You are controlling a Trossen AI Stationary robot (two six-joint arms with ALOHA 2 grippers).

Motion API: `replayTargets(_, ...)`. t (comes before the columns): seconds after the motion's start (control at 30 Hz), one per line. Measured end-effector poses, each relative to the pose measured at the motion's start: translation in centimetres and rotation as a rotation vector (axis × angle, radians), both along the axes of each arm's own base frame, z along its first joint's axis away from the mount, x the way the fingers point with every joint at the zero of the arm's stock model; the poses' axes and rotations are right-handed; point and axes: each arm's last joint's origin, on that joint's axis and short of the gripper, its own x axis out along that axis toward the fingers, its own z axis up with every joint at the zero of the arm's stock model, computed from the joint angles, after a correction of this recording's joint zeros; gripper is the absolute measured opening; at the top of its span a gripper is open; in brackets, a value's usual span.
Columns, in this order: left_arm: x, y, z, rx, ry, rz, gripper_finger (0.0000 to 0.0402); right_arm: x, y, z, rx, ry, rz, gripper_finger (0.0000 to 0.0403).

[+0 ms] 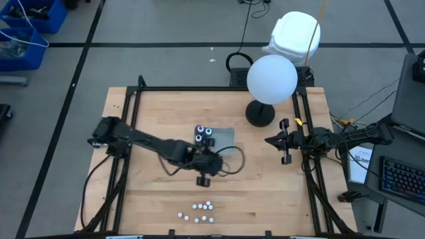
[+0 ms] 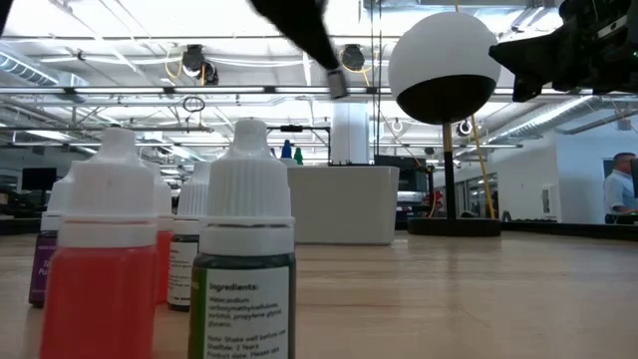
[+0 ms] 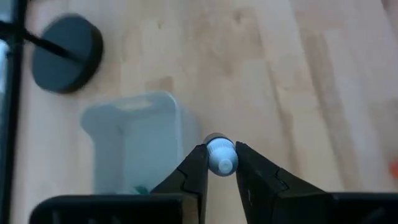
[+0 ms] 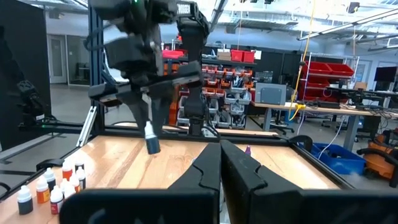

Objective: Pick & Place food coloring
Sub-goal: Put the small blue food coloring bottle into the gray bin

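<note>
Left tool [image 3: 221, 163] pinches one bottle [image 3: 220, 155] above the bench [image 1: 153, 113]; we note right tool [image 4: 221, 163] pressed together (idle).

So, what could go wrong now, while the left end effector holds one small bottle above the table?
The left end effector pinches the bottle only near its white cap, so it might slip or swing. The tray already holds bottles, so the new one might knock them. The right end effector waits shut at the table's side.

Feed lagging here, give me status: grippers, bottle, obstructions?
Left gripper shut on small white-capped food coloring bottle, near translucent grey tray. Right gripper shut, parked at right edge. Nothing in the way.
</note>
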Motion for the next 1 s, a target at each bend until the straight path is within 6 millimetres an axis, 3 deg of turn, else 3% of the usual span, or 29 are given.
replayTargets(0.17, 2.4, 2.1, 1.1, 0.063, 0.020, -0.023, 0.0077, 0.0, 0.0, 0.0, -0.001, 0.001, -0.001, 0.0000)
replayTargets(0.33, 3.5, 5.9, 1.5, 0.065, 0.022, 0.009, 0.0071, 0.0, 0.0, 0.0, -0.008, -0.001, -0.001, 0.0000)
replayTargets(0.63, 4.1, 12.7, -0.5, -0.079, 0.027, 0.131, 0.0072, 0.0, 0.0, 0.0, -0.032, -0.004, -0.005, 0.0000)
replayTargets(0.77, 5.1, 13.7, -2.4, -0.124, 0.033, 0.120, 0.0072, 0.0, 0.0, 0.1, -0.034, -0.010, -0.006, 0.0000)
replayTargets(1.0, 6.2, 13.7, -5.9, -0.124, 0.127, 0.097, 0.0072, 0.0, 0.0, 0.1, -0.041, -0.009, -0.008, 0.0000)
